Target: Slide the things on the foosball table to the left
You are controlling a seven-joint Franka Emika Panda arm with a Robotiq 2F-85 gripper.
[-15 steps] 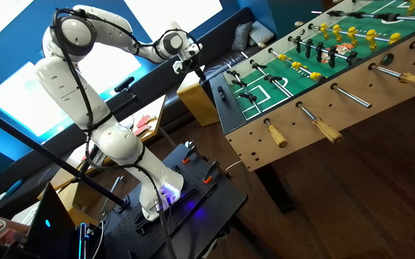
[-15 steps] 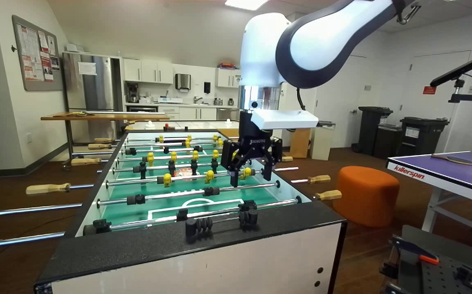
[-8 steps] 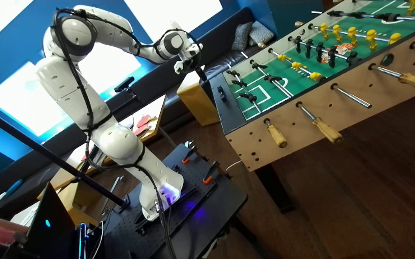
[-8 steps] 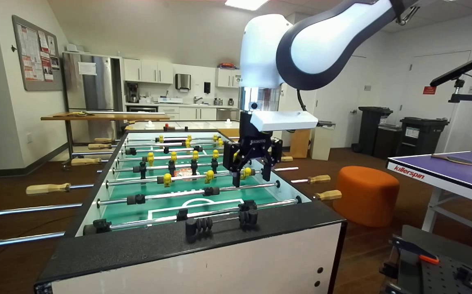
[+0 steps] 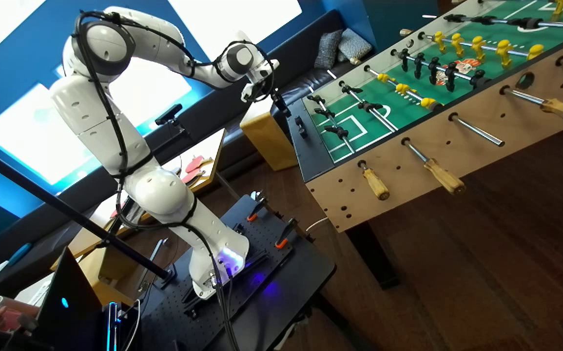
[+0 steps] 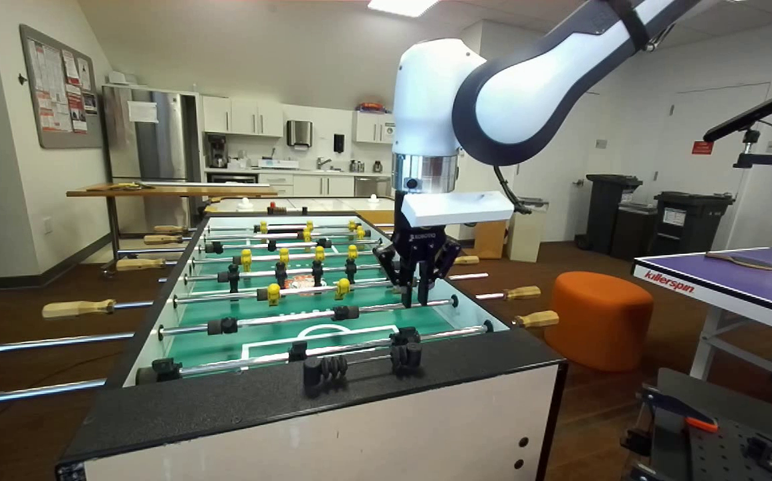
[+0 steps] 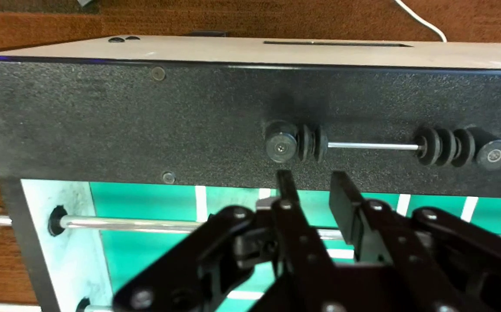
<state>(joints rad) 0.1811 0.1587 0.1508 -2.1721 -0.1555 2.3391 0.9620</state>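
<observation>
- Gripper: black, with angular jointed links; white lettering reading ROBOTIQ.
- Fingers: on the gripper; black, narrow, blunt-ended.
- Screws: on the gripper's links; round metallic heads.
- Silver collar: above the gripper; shiny, one black dot.
- White block: at the gripper's upper part; plain, slab-like.
- Arm: above the gripper; white glossy rounded shells, dark joint rings, small round recesses.
- Cables: from near the gripper along the arm; black, under black straps.
- Base: farthest from the gripper; white, with blue-violet light.

Foosball table: black discs at both ends of thin rod
</observation>
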